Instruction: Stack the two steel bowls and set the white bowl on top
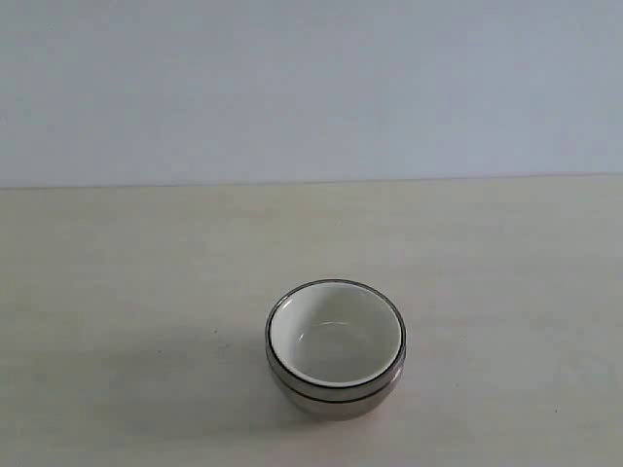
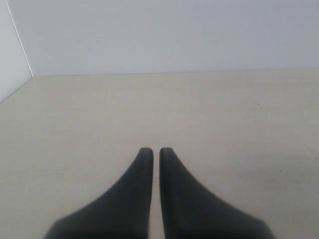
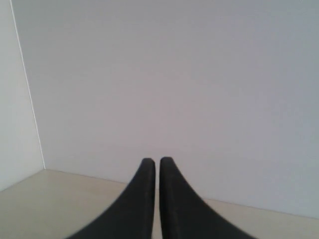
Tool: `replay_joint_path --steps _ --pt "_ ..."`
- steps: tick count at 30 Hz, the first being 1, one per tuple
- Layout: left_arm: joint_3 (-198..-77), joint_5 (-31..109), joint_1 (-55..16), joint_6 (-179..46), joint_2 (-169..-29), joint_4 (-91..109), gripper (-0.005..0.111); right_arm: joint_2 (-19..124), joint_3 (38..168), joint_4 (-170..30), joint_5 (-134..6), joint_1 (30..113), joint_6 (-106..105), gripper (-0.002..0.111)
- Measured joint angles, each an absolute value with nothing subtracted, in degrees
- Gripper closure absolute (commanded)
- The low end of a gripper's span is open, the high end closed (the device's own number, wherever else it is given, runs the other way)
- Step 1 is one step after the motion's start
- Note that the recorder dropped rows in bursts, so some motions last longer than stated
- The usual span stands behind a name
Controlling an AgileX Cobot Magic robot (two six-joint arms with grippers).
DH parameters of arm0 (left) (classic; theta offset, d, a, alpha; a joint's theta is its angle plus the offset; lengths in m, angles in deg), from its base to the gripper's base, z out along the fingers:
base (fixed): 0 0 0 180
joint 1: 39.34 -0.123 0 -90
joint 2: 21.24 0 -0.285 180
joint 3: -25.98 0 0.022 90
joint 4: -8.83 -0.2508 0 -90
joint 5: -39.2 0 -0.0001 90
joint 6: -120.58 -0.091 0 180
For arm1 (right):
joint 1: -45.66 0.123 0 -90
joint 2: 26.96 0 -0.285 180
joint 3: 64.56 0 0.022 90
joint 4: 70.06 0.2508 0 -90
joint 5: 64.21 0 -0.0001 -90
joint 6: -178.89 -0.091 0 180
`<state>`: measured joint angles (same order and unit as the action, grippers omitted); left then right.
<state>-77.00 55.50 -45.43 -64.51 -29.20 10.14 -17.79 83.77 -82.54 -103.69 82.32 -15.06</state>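
Observation:
In the exterior view the two steel bowls (image 1: 336, 391) stand nested one inside the other on the table, a little right of centre near the front. The white bowl (image 1: 336, 338) sits inside the upper steel bowl, upright, its cream inside bare. Neither gripper shows in the exterior view. The left gripper (image 2: 156, 151) is shut with nothing between its dark fingers, hanging over bare table. The right gripper (image 3: 157, 161) is shut too, empty, facing the wall. No bowl appears in either wrist view.
The pale beige table (image 1: 117, 292) runs back to a plain light wall (image 1: 311, 88). A wall corner (image 2: 20, 45) shows in the left wrist view, and a wall corner (image 3: 30, 99) in the right wrist view.

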Motion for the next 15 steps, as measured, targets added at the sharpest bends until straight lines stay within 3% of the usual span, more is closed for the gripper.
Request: replay_joint_path --steps 10,15 --pt "-77.0 55.5 -45.4 -64.5 -29.2 10.1 0.103 -19.0 83.8 -82.5 -103.7 82.1 -15.1 0.108" --pt "-77.0 55.5 -45.4 -64.5 -29.2 10.1 0.103 -19.0 83.8 -82.8 -103.7 76.0 -14.8 0.108"
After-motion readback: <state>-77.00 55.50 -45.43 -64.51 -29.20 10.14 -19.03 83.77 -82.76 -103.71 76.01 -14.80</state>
